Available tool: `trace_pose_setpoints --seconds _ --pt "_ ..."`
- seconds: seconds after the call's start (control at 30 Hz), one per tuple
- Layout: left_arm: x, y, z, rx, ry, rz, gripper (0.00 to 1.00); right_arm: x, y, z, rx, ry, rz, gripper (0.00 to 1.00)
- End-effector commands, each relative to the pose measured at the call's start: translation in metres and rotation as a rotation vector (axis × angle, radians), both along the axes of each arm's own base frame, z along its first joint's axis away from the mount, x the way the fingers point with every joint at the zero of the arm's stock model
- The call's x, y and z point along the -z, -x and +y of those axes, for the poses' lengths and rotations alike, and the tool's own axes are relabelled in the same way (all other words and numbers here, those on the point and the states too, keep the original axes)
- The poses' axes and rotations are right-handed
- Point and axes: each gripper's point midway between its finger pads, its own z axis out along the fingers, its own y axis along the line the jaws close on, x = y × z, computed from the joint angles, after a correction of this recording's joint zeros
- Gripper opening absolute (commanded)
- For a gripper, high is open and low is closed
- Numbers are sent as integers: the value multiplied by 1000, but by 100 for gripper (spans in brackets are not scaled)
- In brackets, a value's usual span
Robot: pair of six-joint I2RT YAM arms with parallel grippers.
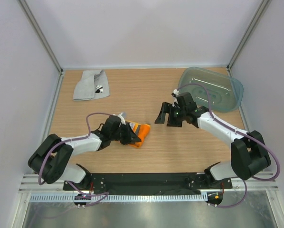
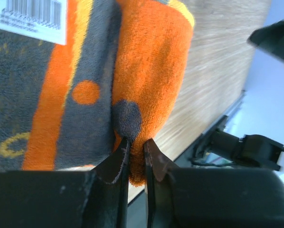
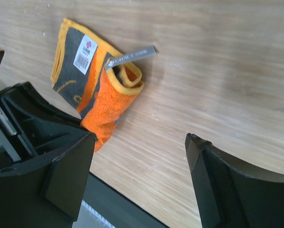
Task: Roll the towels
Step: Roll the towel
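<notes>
Fuzzy orange towel (image 3: 104, 95), half-rolled, on woodgrain table (image 3: 218, 71)

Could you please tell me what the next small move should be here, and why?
Probably lower the open right gripper onto the orange towel: only the left gripper pinches its folded edge, the roll looks loose and unfinished, and the right gripper hangs clear of it.

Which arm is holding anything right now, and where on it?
The left gripper pinches the orange towel at the near end of its folded-over edge. The right gripper is open, holding nothing.
</notes>
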Motion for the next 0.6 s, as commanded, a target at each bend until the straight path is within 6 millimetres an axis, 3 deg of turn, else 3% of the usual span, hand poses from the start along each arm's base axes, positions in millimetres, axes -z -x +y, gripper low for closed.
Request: trace_pose_setpoints --seconds 0.0,0.33,0.57 --pt "-18 3 -15 -23 223 65 0 -17 10 30 -57 -148 -28 84" --pt "-15 -10 4 -216 332 130 0 10 34 85 -139 -225 6 84" --pt "9 -10 31 -336 247 193 0 45 32 103 -144 -159 35 81"
